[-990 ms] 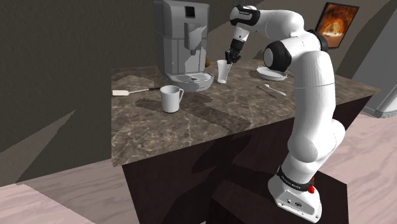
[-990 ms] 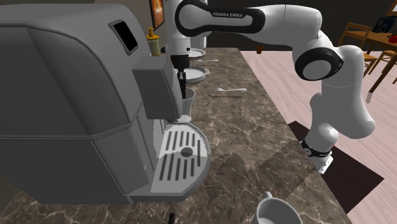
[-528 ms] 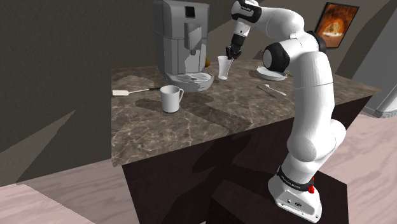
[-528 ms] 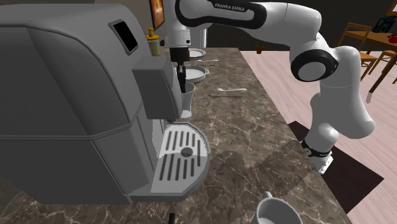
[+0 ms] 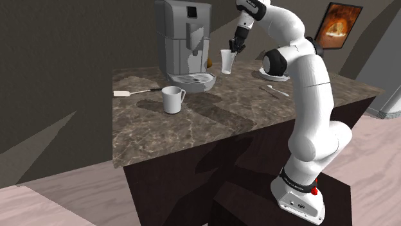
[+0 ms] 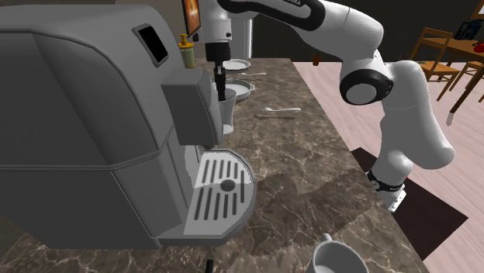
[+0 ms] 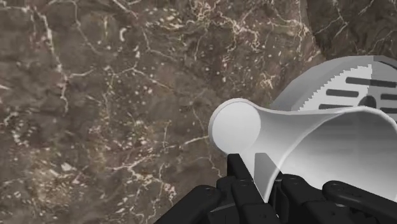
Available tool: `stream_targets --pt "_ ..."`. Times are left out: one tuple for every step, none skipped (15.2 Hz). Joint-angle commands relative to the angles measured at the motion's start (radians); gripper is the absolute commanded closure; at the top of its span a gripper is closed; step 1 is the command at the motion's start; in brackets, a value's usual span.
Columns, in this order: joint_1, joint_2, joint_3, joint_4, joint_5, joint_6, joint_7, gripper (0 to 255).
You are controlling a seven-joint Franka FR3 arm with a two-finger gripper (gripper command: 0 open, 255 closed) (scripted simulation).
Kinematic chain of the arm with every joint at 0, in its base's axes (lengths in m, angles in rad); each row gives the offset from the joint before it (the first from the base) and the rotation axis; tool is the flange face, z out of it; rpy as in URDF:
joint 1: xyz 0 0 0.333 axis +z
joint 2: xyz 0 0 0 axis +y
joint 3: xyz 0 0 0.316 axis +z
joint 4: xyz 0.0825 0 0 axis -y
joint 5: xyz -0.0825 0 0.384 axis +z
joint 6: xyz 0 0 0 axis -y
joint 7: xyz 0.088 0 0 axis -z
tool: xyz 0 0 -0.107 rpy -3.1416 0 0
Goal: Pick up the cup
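Observation:
A plain white cup (image 5: 226, 61) without a handle hangs above the marble counter (image 5: 212, 115), just beside the coffee machine (image 5: 183, 42). My black gripper (image 5: 234, 47) comes down from above and is shut on the cup's rim, one finger inside and one outside. The second exterior view has the cup (image 6: 228, 110) partly behind the machine's spout block, with the gripper (image 6: 221, 84) over it. In the wrist view I look into the cup (image 7: 299, 146) down to its round bottom, and the gripper (image 7: 261, 179) pinches the cup's wall.
A white mug with a handle (image 5: 172, 99) stands near the counter's front, with a pale spatula (image 5: 132, 93) beside it. A plate (image 5: 273, 72) and a spoon (image 5: 277, 91) lie toward the arm. The machine's round drip tray (image 6: 223, 184) lies below and beside the cup.
The gripper has risen with the cup, which has left the counter and now hangs higher beside the coffee machine. The arm's elbow moved down slightly.

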Motion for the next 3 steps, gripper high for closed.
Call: stream_targets --pt "-0.05 0.064 0.019 0.146 0.029 -0.072 0.03 255" --pt "-0.056 0.071 0.023 0.163 0.031 -0.079 0.034 255" --pt "-0.057 0.072 0.024 0.165 0.031 -0.08 0.035 255"
